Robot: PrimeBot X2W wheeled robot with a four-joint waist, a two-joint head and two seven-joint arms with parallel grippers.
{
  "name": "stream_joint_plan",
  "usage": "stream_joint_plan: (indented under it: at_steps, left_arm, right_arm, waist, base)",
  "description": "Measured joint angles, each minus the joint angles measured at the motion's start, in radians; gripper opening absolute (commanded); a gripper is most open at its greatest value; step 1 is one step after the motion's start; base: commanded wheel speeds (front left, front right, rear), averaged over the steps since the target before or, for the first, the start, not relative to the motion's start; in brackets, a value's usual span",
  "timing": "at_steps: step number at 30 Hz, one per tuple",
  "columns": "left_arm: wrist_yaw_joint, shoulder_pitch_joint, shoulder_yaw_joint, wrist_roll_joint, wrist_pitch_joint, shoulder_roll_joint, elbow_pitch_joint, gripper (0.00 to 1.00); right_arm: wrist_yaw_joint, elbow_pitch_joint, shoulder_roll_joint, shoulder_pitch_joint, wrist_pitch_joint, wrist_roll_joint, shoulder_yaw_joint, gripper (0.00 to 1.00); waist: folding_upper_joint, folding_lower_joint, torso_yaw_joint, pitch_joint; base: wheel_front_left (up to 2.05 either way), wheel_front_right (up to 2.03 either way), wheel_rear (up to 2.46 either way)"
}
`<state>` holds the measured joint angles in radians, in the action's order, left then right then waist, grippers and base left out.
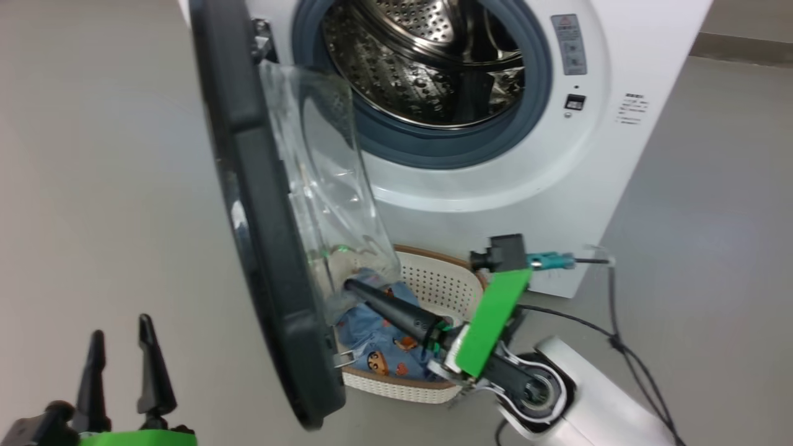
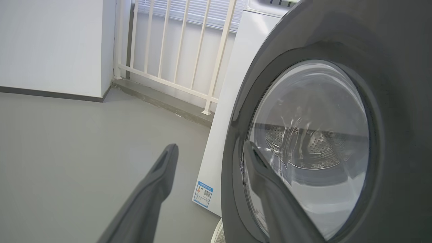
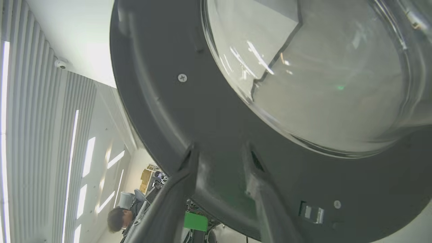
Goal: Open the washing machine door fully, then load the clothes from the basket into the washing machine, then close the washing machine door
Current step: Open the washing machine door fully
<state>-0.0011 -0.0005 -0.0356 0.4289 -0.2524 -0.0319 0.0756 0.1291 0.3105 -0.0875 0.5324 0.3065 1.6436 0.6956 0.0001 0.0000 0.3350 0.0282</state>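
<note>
Well, the large round glossy black washing machine door stands roughly half open, edge-on to my head, its clear glass bowl bulging toward my right. My right gripper is on that inner side, fingers spread with nothing between them, tips at the black rim just below the bowl; I cannot tell whether they touch it. The door lies to that gripper's left, so I judge that opening it fully calls for a leftward push.

My left gripper hangs low on the outer side, fingers apart and empty, well apart from the door, so the right arm is nearer.

The small cream-white perforated basket sits on the floor under the bowl, before the white boxy washing machine, with the light blue printed clothes inside.

The head view gives the door's angle and the basket. The right wrist view gives the fingertips' spot and the door's metal latch.
</note>
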Motion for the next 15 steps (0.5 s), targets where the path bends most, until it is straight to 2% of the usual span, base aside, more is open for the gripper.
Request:
stream_joint_plan:
  at_steps: [6, 11, 15]
  left_arm:
    - [0.001, 0.000, -0.041, 0.000, 0.000, 0.000, -0.007, 1.00]
    - [-0.002, 0.001, -0.066, -0.004, 0.000, 0.000, 0.002, 1.00]
    - [-0.002, 0.019, -0.081, -0.015, 0.000, 0.001, 0.015, 1.00]
  right_arm:
    - [0.000, -0.102, -0.086, -0.074, -0.129, -0.124, -0.018, 1.00]
    - [0.000, -0.139, -0.190, -0.123, -0.346, -0.242, -0.023, 1.00]
    - [0.000, -0.099, -0.280, -0.148, -0.513, -0.351, 0.002, 1.00]
  waist:
    - [0.0000, 0.0000, -0.044, -0.005]
    - [0.0000, 0.0000, -0.078, -0.013]
    - [0.0000, 0.0000, -0.106, -0.019]
  base:
    - [0.00, 0.00, 0.00]
    - [0.00, 0.00, 0.00]
    - [0.00, 0.00, 0.00]
